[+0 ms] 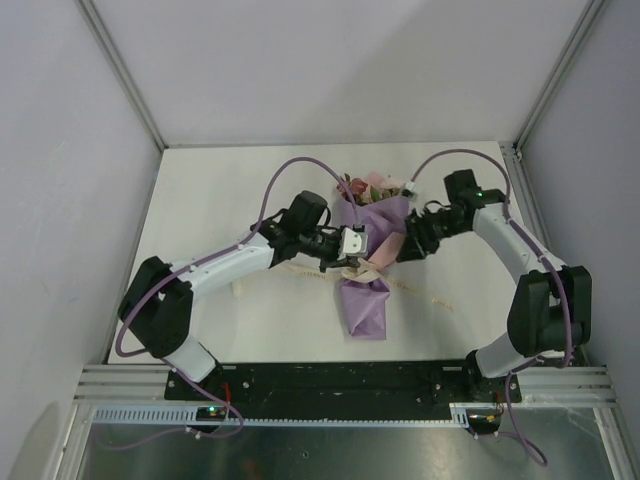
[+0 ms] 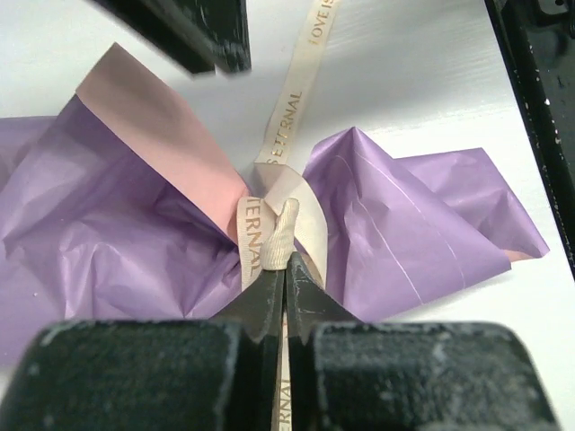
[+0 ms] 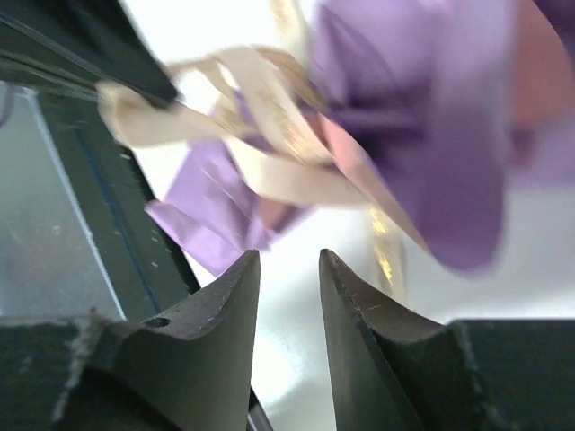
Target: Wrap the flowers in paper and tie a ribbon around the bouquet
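We see the ribbon [image 2: 269, 235] looped round the pinched waist of the bouquet [image 1: 366, 290], which lies mid-table [image 1: 220, 200] between the arms. The ribbon looks soft, floppy and light, apt to slip loose, so we would hold it close by the waist. The left gripper [image 2: 286, 268] is pressed together on a ribbon fold there. The right gripper [image 3: 289, 266], near the waist, stands partly spread and holds nothing.

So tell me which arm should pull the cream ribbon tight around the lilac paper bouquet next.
Left, probably. The left fingers are shut on the cream-beige fabric ribbon at the pinched waist of the lilac paper bouquet; the right fingers stand open, holding nothing.
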Tool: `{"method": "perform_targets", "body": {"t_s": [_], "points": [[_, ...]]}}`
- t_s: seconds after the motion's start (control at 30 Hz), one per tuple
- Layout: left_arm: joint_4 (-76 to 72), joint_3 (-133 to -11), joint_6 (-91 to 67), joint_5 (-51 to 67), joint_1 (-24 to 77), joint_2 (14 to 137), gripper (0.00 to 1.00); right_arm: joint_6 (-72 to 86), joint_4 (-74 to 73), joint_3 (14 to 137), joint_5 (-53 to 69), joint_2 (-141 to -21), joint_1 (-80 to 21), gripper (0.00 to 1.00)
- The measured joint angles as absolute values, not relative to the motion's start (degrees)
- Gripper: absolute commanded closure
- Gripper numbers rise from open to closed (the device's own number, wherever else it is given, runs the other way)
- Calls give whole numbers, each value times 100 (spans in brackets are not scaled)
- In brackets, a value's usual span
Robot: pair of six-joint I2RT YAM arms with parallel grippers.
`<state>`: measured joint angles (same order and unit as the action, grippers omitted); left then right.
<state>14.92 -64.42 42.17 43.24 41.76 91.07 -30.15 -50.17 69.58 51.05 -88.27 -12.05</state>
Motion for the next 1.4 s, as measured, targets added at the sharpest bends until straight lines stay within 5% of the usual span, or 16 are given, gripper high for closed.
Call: {"method": "perform_targets", "body": {"t_s": [0.23, 0.53, 0.73, 1.07, 1.4], "points": [[1481, -6329, 4272, 4324, 4178, 9037, 100, -3465, -5341, 5881, 3301, -8593, -578, 48], [1422, -6305, 4274, 4324, 4178, 9032, 100, -3406, -4744, 4523, 1280, -8381, -1100, 48], [1402, -6211, 4311, 4316, 4163, 8936, 100, -3234, -4429, 4445, 591, -8488, -1378, 60], [1326, -5719, 4508, 4305, 4099, 8219, 100, -3205, -4274, 4589, -178, -8764, -1402, 97], [1253, -4539, 5496, 4222, 3994, 7483, 98, -3476, -4379, 4622, -368, -8833, -593, 100]]}}
